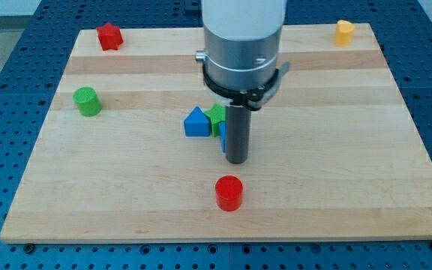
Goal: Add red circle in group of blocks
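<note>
The red circle point(229, 193) stands near the view's bottom centre of the wooden board point(336, 187). My tip point(236, 160) is just above it and a little to the right, apart from it. A small group sits at the board's middle: a blue triangle point(196, 122), a green block point(216, 114) behind it, and a blue block point(222, 135) mostly hidden by the rod. My tip is right beside that group, on its right side.
A green circle point(88, 101) is at the view's left. A red block point(109, 36) is at the top left corner. A yellow block point(344, 32) is at the top right corner.
</note>
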Robot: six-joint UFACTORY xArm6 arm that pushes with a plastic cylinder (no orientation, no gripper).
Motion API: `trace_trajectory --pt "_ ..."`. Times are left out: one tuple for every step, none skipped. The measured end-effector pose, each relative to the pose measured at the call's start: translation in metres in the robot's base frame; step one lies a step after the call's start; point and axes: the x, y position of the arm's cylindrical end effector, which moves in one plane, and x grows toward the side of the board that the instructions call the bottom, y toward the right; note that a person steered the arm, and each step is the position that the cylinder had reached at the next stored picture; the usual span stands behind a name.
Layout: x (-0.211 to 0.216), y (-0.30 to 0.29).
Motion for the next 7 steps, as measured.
trace_trajectory --pt "-0.004 -0.007" --pt "0.014 0.011" --pt "0.044 0.046" --pt "0.084 0.057" --pt "0.109 0.043" --pt "0.104 -0.01" --pt "0.066 -0.019"
